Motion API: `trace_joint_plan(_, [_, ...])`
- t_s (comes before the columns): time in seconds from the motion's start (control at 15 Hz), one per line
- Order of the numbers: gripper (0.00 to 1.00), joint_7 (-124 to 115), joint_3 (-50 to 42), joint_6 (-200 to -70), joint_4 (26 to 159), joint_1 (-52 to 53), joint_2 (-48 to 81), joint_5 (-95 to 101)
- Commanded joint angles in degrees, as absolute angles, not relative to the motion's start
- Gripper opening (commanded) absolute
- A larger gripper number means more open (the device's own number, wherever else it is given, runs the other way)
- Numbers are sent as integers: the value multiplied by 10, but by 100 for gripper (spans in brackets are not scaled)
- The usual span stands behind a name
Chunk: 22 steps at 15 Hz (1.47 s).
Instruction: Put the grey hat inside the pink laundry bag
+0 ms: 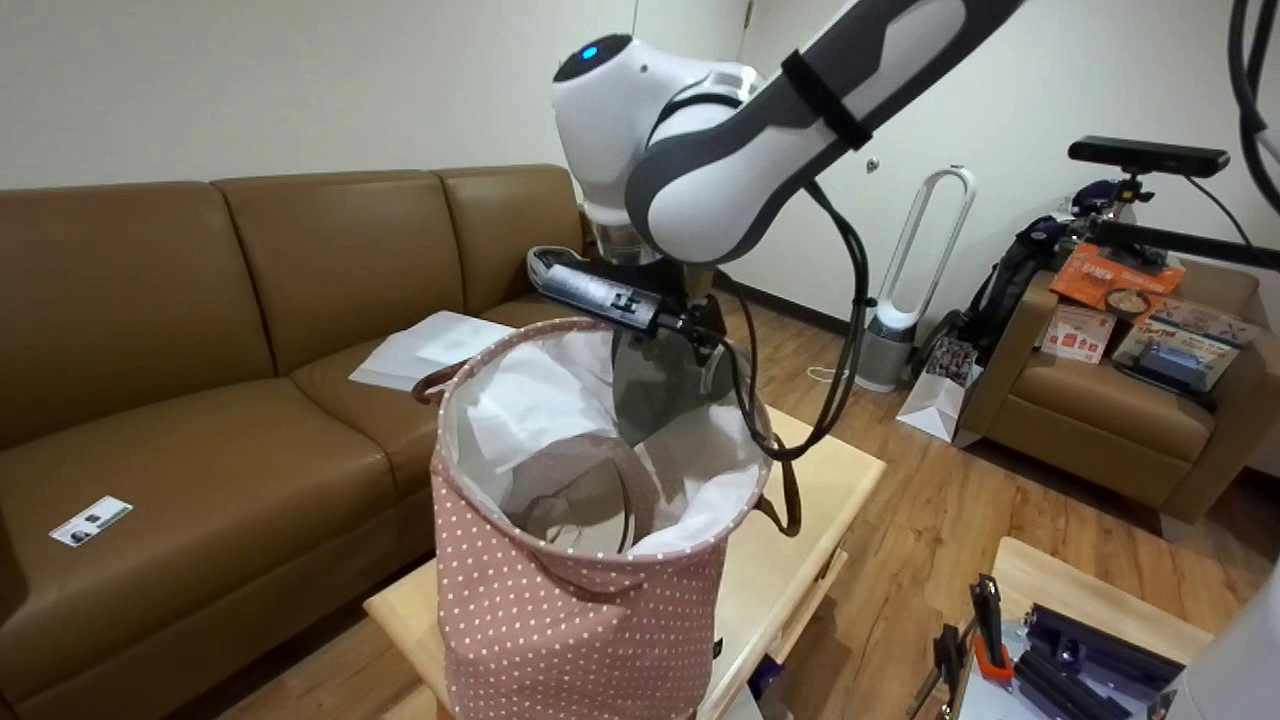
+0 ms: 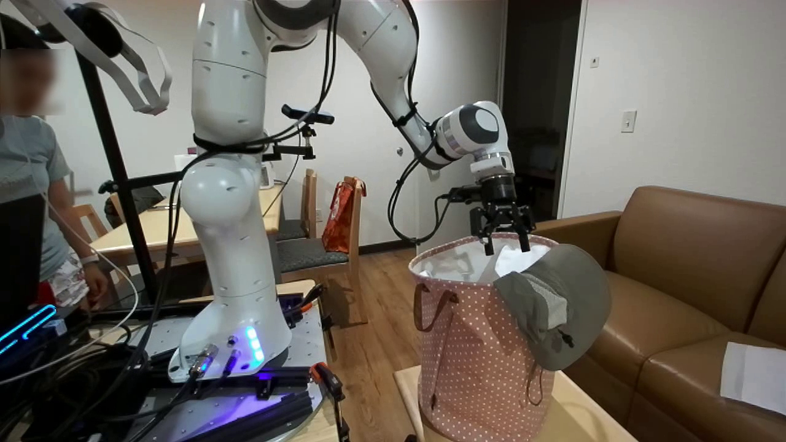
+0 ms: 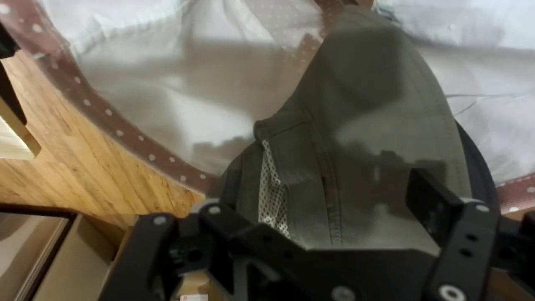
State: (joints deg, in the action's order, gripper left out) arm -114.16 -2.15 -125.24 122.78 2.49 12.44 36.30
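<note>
The pink laundry bag (image 1: 590,625) with white dots stands upright in both exterior views (image 2: 476,362). Its rim (image 3: 115,115) curves through the wrist view. The grey hat (image 2: 577,282) is draped over the rim. One part with pale mesh and a toggle hangs outside, and another grey part (image 1: 645,390) hangs inside the opening. In the wrist view the hat (image 3: 368,129) lies below and between the fingers. My gripper (image 2: 507,247) points down at the bag's mouth beside the hat. Its fingers (image 3: 317,205) are spread apart with nothing clamped. Whether they touch the hat I cannot tell.
The bag stands on a low wooden table (image 1: 825,475). A brown sofa (image 1: 180,420) is close beside it, with white papers (image 1: 430,350) on the seat. Loose cables (image 1: 850,330) hang from the arm near the rim. A person (image 2: 37,166) stands behind the robot's base.
</note>
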Motion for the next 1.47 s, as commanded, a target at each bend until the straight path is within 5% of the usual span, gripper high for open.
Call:
trace_joint_plan(0.0, [100,-1234,-36,-1246,1206,48,150,416])
trace_joint_plan(1.4, [100,-1262,-24,-1240,1162,70,205,539])
